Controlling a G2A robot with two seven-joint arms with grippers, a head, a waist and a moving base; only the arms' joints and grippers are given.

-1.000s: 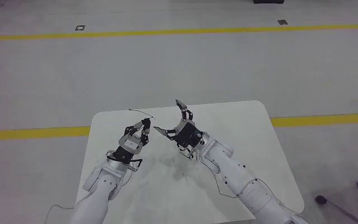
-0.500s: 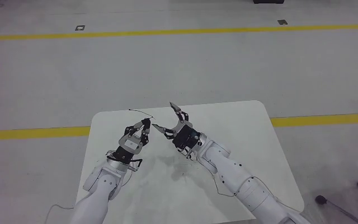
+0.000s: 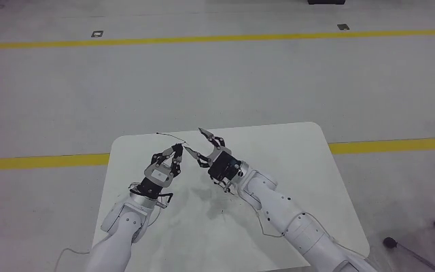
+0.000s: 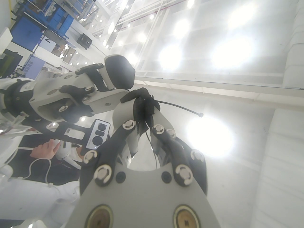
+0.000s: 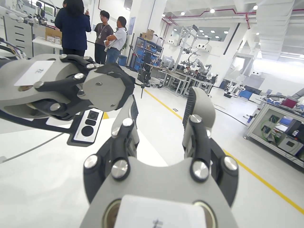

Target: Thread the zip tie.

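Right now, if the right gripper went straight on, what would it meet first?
Probably the zip tie held in the shut left gripper, just ahead of the open right gripper; depth unclear.

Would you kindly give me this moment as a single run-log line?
left gripper: shut on zip tie | right gripper: open, beside the left one | both above table | threading: not yet done

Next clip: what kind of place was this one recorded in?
Probably a robotics workshop or factory hall: yellow floor lines, workbenches carrying other robot arms, and racks of blue bins lie beyond the white table.
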